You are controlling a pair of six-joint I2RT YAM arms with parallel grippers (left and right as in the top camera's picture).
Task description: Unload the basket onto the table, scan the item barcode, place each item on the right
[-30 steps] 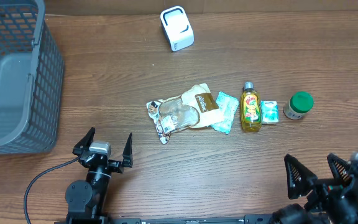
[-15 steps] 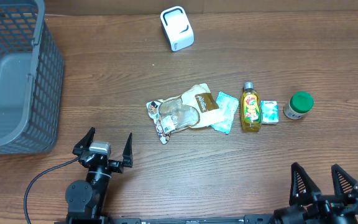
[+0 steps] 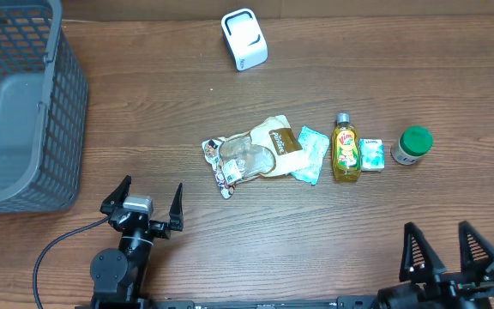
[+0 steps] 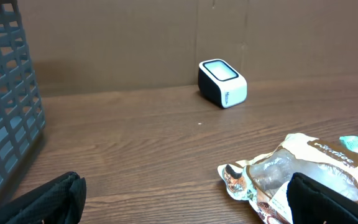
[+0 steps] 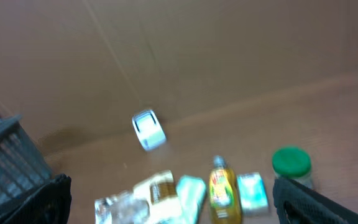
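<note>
A mock shop checkout on a test bench. The wooden table holds a scanner, a basket, a bottle and a jar, with cardboard behind.

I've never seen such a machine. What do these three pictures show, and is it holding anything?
Two robot arms stand at a wooden table. One picture looks down from above; the other two come from a camera on each wrist. In a row lie a snack bag, a teal packet, a yellow bottle, a small teal box and a green-lidded jar; a white scanner sits farther back, a grey basket at the left. The left end effector and right end effector are both open and empty.
</note>
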